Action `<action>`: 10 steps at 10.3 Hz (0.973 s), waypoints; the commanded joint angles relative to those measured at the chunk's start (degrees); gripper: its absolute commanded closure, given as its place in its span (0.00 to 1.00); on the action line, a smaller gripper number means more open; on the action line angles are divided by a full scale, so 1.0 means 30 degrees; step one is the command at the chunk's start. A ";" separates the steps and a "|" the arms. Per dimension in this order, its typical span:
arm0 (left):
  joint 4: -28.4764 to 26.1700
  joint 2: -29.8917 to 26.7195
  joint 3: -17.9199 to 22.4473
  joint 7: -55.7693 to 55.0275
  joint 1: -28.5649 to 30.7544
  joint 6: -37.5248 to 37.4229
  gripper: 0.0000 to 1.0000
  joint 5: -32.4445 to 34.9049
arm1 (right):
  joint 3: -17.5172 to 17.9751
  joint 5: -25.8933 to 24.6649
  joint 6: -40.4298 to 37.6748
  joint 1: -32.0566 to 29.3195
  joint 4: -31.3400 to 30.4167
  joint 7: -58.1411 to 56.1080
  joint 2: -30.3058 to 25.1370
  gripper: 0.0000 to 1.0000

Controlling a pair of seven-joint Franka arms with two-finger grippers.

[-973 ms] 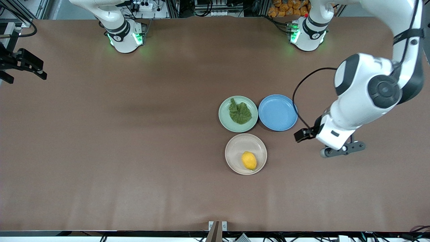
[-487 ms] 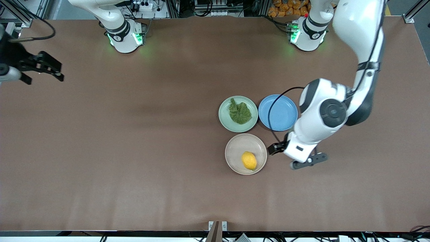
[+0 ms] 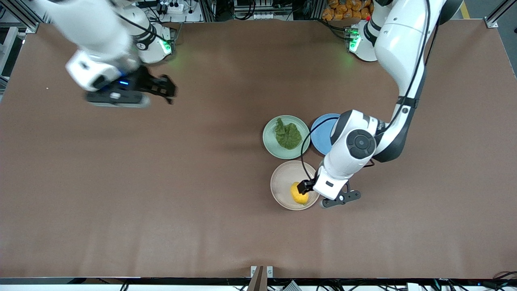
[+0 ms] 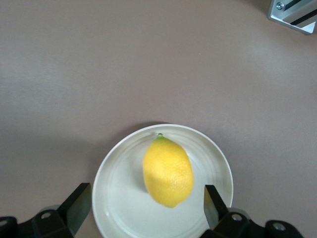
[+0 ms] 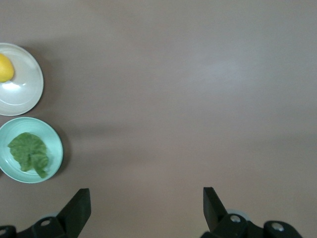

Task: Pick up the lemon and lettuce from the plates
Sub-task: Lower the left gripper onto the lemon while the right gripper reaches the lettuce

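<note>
Front view: lemon (image 3: 299, 194) in cream plate (image 3: 282, 182), lettuce (image 3: 288, 135) in green plate (image 3: 270, 139); both hands wide.

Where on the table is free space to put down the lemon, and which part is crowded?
Bare table lies nearer the front camera than the beige plate, and widely toward the right arm's end. The three touching plates are crowded: green plate, blue plate, and the open left gripper over the lemon.
</note>
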 commanded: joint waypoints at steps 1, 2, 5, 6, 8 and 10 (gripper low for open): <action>0.0626 0.1320 0.0286 -0.0566 -0.0795 0.1084 0.00 -0.0258 | -0.0217 -0.0122 0.1765 0.1824 0.0355 0.3558 0.2079 0.00; 0.0626 0.1614 0.0286 -0.0566 -0.0885 0.1203 0.00 -0.0228 | -0.0217 -0.0093 0.2733 0.2614 0.0355 0.4704 0.2841 0.00; 0.0567 0.2230 0.0315 -0.0537 -0.1061 0.1408 0.00 -0.0169 | -0.0217 -0.0383 0.6218 0.5220 0.0414 0.8570 0.5447 0.00; 0.0567 0.2348 0.0315 -0.0508 -0.1062 0.1699 0.00 -0.0169 | -0.0217 -0.0443 0.7070 0.5867 0.0501 0.9307 0.6355 0.00; 0.0567 0.2641 0.0315 -0.0507 -0.1062 0.2198 0.00 -0.0169 | -0.0246 -0.0444 0.8420 0.6837 0.1142 1.0742 0.8143 0.00; 0.0567 0.2788 0.0315 -0.0507 -0.1062 0.2463 0.00 -0.0169 | -0.0247 -0.0910 0.8630 0.7689 0.1498 1.1540 0.9289 0.00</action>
